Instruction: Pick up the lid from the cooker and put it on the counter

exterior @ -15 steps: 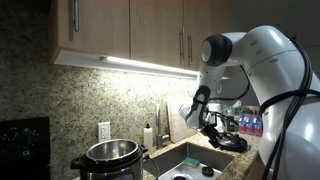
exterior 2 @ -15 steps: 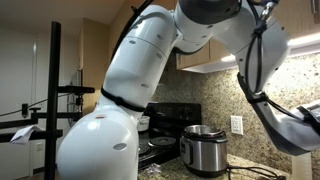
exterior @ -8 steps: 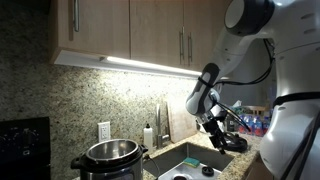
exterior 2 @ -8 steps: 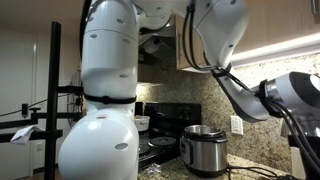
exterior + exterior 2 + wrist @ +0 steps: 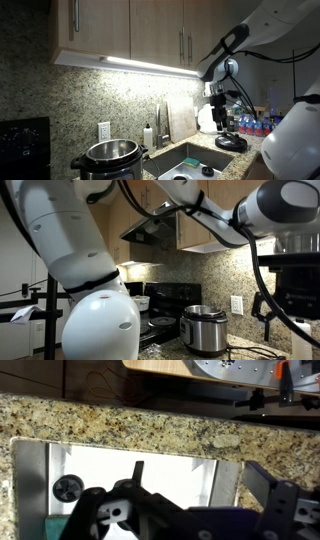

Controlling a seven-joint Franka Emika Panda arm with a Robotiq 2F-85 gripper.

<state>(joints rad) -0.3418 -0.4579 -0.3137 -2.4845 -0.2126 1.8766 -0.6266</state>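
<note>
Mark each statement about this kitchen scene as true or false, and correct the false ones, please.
1. The cooker has no lid on it. True.
2. The lid lies inside the sink. False: it rests on the counter, to the side of the sink.
3. The tool is shut on the lid. False: it is open, holds nothing, and hangs above the lid without touching it.
4. The wrist view looks down on a steel sink set into speckled granite. True.
5. The cooker stands on the black stove. False: it stands on the counter beside the stove.
</note>
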